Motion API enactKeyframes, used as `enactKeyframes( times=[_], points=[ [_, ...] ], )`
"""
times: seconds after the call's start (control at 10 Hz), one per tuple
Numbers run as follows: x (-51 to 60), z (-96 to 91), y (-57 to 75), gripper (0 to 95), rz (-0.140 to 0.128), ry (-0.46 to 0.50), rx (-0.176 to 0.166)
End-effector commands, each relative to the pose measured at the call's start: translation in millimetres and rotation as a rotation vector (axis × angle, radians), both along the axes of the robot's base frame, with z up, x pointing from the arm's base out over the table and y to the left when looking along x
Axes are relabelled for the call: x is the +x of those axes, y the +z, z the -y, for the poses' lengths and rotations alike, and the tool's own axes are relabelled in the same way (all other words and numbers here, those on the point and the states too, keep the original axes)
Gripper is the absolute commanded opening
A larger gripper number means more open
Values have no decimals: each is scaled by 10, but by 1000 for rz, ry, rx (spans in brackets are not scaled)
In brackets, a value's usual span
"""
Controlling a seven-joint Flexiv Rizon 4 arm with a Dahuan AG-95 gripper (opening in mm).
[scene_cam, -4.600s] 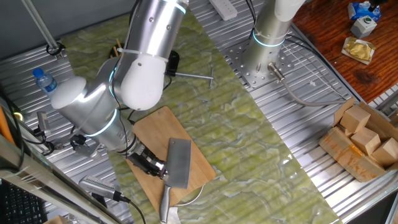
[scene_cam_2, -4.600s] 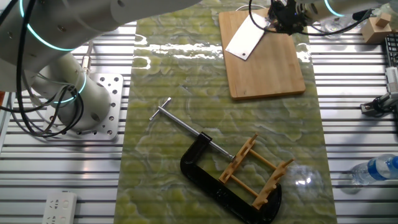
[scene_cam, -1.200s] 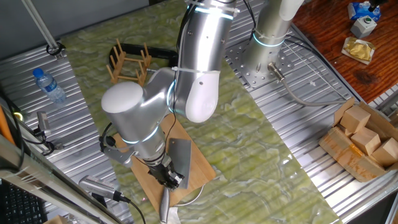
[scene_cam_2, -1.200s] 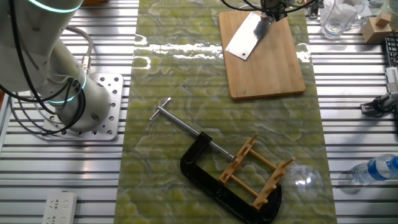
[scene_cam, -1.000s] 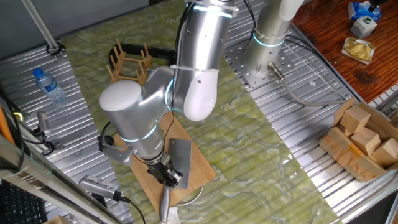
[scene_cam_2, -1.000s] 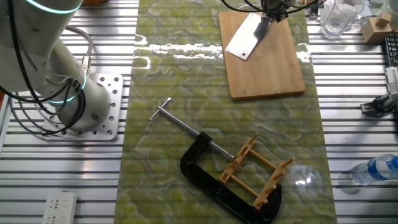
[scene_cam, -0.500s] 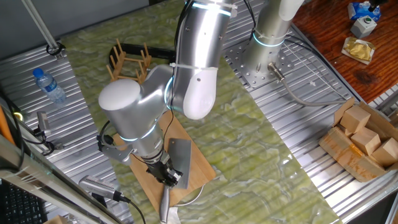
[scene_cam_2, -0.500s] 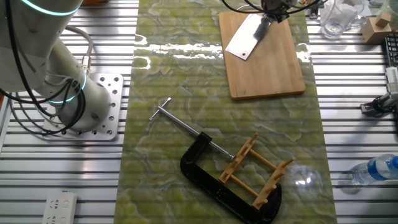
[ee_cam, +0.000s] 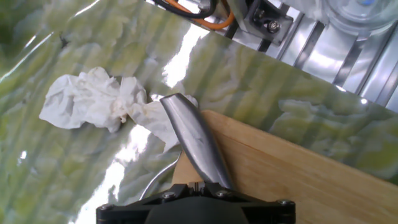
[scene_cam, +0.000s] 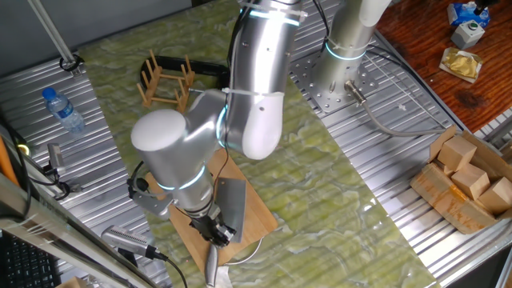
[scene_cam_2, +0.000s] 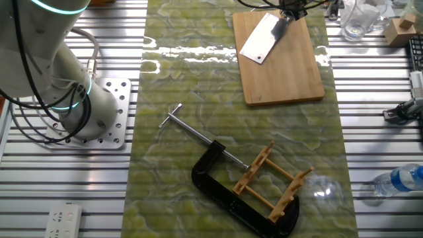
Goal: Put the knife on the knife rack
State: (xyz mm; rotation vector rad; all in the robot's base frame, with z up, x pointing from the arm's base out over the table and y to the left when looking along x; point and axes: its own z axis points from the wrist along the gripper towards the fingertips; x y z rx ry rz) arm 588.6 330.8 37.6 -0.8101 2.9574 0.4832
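The knife (scene_cam: pixel 230 210) lies flat on the bamboo cutting board (scene_cam: pixel 258 218), its broad grey blade on the wood and its slim silver handle (ee_cam: pixel 193 137) reaching past the board's edge. My gripper (scene_cam: pixel 215 232) is down at the root of the handle with the jaws closed on it; in the hand view the handle runs straight out from between the jaws of the gripper (ee_cam: pixel 208 186). In the other fixed view the knife (scene_cam_2: pixel 259 38) and gripper (scene_cam_2: pixel 289 13) are at the far edge. The wooden knife rack (scene_cam: pixel 164 80) (scene_cam_2: pixel 271 182) stands across the mat, held in a black C-clamp (scene_cam_2: pixel 218 186).
A crumpled white tissue (ee_cam: pixel 99 99) lies on the green mat beside the handle. A clear glass (scene_cam_2: pixel 360 16) stands near the board. A water bottle (scene_cam: pixel 60 108) lies on the metal table. A box of wooden blocks (scene_cam: pixel 468 180) sits far right.
The arm has shifted slightly over the board's end. The gripper stays at the knife handle. The knife lies in the same place on the board.
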Motion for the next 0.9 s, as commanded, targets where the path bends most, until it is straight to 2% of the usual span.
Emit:
enactKeyframes(
  times=[0.1,0.9],
  points=[
    [23,38,-14,0,17,41,-3],
    [44,230,-18,0,50,149,-29]
  ],
)
